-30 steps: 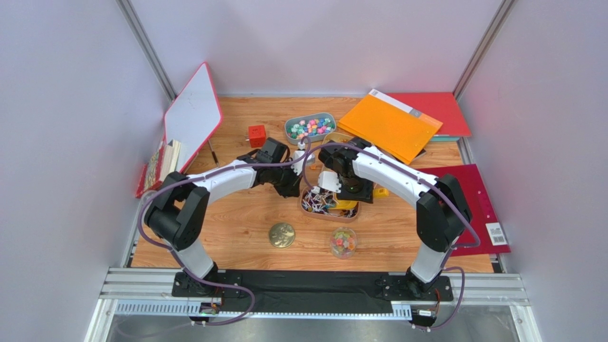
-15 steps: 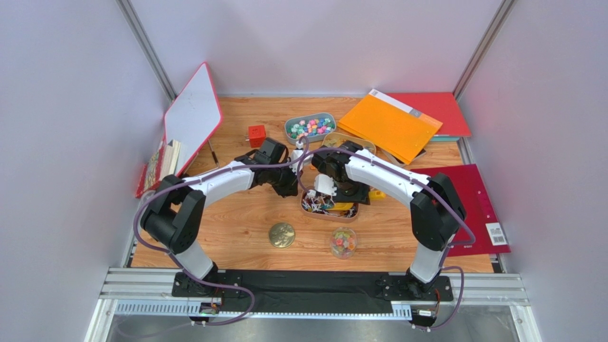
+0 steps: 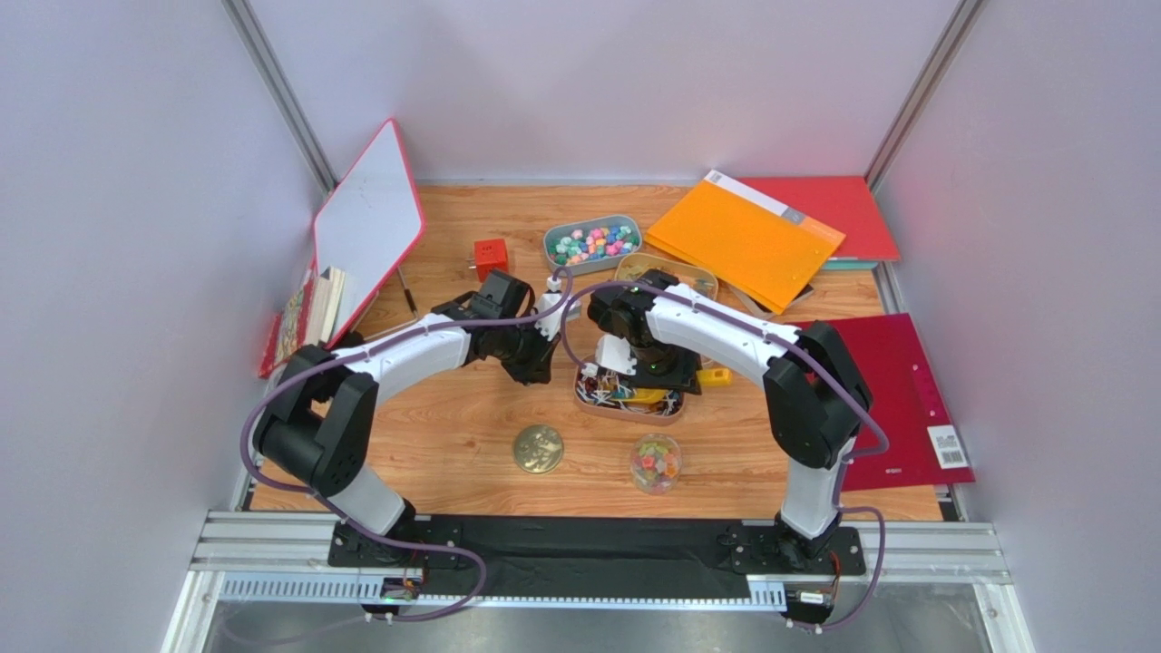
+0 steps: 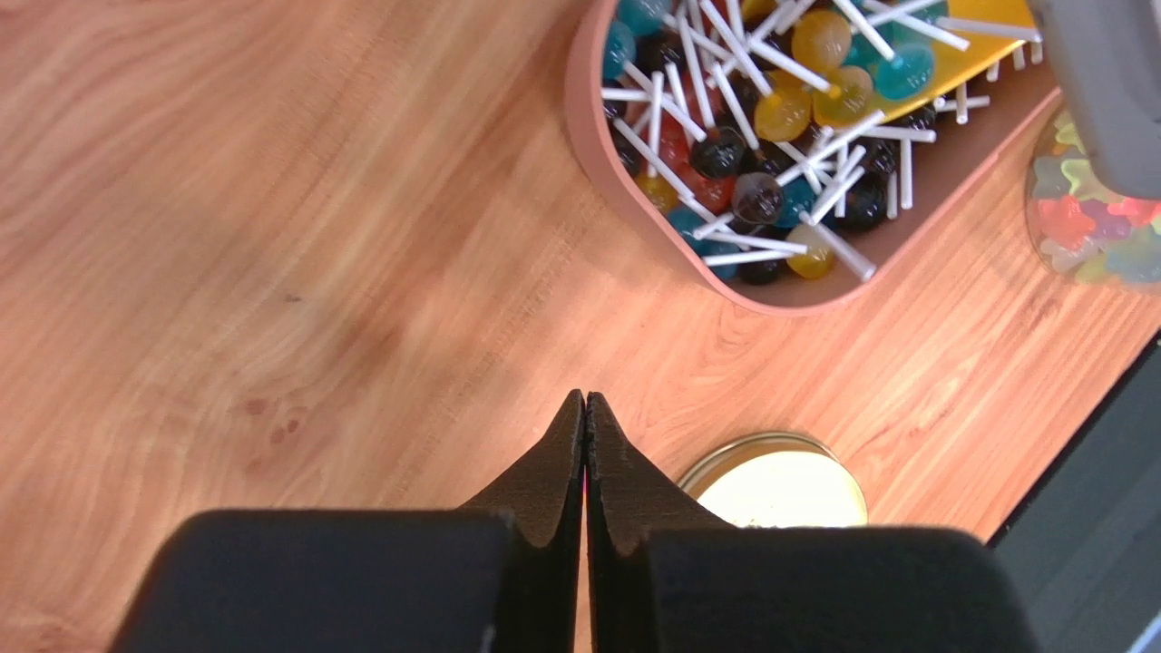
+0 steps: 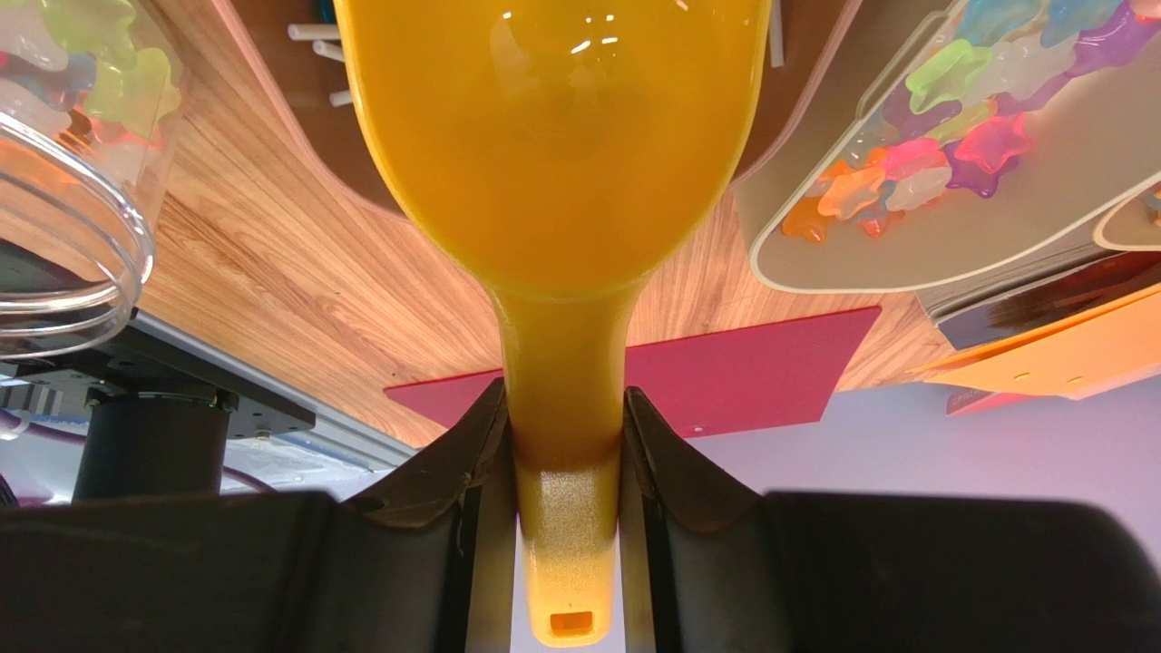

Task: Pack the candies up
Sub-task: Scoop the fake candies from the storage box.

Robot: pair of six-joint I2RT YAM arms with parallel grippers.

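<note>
My right gripper (image 5: 566, 408) is shut on the handle of a yellow scoop (image 5: 552, 136) and holds it over a brown tray (image 3: 586, 395) of lollipops (image 4: 763, 109). A clear jar (image 3: 656, 463) holding a few gummies stands nearer; it shows at the left of the right wrist view (image 5: 68, 163). A grey tin (image 3: 592, 245) of pink, green and blue candies sits at the back. A clear tray of star gummies (image 5: 940, 150) lies beside it. My left gripper (image 4: 585, 402) is shut and empty above bare wood left of the lollipop tray.
A round gold lid (image 3: 537, 448) lies left of the jar. A red cube (image 3: 489, 257) sits left of the tin. Orange and red folders (image 3: 743, 242) lie at the back right, a whiteboard (image 3: 365, 218) leans at the left, and a red folder (image 3: 906, 395) lies at the right.
My right gripper has kept the scoop over the lollipop tray. My left gripper has drawn back to the left, away from the tray.
</note>
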